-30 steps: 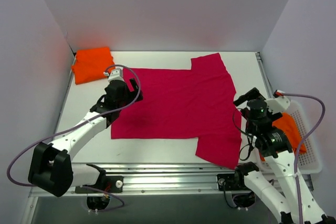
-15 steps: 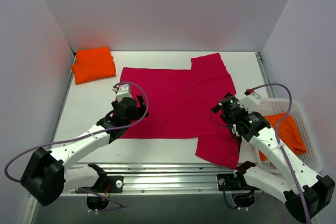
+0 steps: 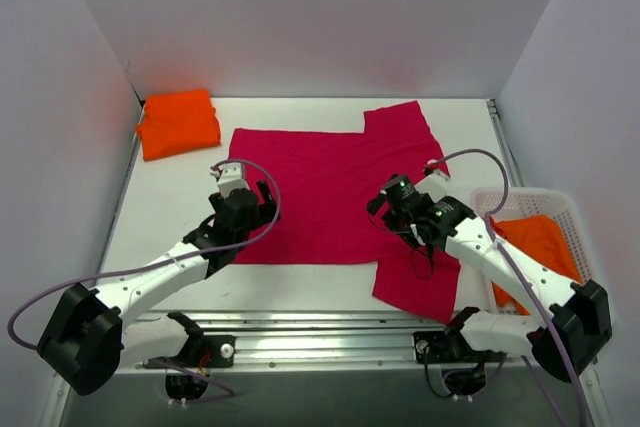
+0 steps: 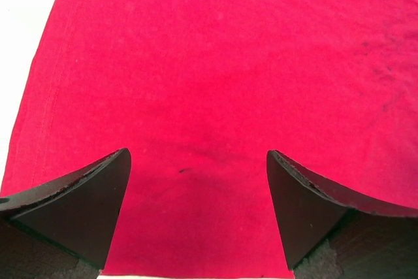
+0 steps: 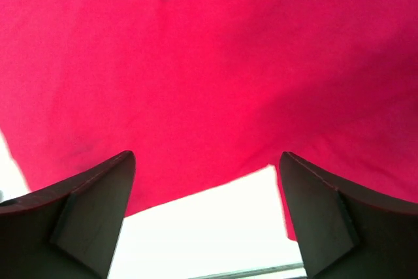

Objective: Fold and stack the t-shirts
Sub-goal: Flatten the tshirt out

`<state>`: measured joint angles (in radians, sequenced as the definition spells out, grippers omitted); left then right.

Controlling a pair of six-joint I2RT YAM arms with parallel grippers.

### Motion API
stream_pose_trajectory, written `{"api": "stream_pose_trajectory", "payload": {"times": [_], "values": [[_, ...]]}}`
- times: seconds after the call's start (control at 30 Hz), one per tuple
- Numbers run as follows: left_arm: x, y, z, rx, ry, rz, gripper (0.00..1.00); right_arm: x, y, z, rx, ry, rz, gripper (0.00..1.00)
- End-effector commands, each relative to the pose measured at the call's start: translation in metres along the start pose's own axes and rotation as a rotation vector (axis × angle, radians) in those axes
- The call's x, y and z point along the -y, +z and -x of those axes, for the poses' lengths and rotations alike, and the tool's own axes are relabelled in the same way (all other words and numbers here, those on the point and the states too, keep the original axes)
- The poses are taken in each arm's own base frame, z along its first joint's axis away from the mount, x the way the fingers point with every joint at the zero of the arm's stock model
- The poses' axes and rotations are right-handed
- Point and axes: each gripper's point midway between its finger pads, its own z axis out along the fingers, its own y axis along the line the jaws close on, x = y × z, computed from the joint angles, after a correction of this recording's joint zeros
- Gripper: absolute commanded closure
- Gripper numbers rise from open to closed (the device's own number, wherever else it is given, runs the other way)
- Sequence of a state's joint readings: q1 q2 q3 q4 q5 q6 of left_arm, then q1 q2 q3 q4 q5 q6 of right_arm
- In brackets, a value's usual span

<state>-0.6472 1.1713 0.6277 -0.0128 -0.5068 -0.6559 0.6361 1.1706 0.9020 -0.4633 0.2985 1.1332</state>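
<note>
A crimson-pink t-shirt lies spread flat on the white table, its sleeves at the right. My left gripper hovers open over the shirt's near left part. In the left wrist view the gripper has only red cloth between its fingers. My right gripper hovers open over the shirt's near right part. In the right wrist view the gripper frames the shirt's near hem and bare table. A folded orange t-shirt lies at the back left. Another orange t-shirt lies in the basket.
A white mesh basket stands at the table's right edge. White walls close in the left, back and right sides. A metal rail runs along the near edge between the arm bases.
My right arm has swung left from beside the basket to over the shirt's near right part. My left gripper has moved nearer, toward the shirt's near left hem. The shirts have not moved.
</note>
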Motion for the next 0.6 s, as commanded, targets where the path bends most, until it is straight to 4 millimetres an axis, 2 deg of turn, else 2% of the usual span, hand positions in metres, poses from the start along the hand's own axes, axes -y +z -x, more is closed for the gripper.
{"api": "stream_pose_trajectory", "payload": {"times": [0.0,0.07,0.1,0.17,0.23,0.3,0.37,0.57], "values": [[0.009,-0.001,0.02,0.07,-0.024,-0.027,0.06,0.067,-0.002,-0.029,-0.019,-0.096,-0.324,0.14],[0.01,0.003,0.016,0.055,-0.017,-0.022,0.06,0.083,-0.012,-0.036,-0.011,-0.181,-0.431,0.14],[0.01,0.005,0.014,0.052,-0.014,-0.019,0.06,0.086,-0.015,-0.052,-0.02,-0.258,-0.461,0.14],[0.009,0.01,0.009,0.04,-0.005,-0.01,0.06,0.098,-0.019,-0.072,-0.034,-0.292,-0.503,0.14],[0.009,0.012,0.009,0.037,-0.005,-0.006,0.06,0.106,-0.022,-0.106,-0.094,-0.377,-0.517,0.14],[0.009,0.014,0.007,0.032,-0.004,-0.005,0.06,0.121,-0.026,-0.12,-0.102,-0.408,-0.576,0.14],[0.01,0.014,0.007,0.03,-0.003,-0.009,0.06,0.134,-0.027,-0.126,-0.097,-0.467,-0.633,0.14],[0.008,0.014,0.006,0.029,-0.01,-0.016,0.06,0.142,-0.039,-0.123,-0.064,-0.458,-0.619,0.16]]}}
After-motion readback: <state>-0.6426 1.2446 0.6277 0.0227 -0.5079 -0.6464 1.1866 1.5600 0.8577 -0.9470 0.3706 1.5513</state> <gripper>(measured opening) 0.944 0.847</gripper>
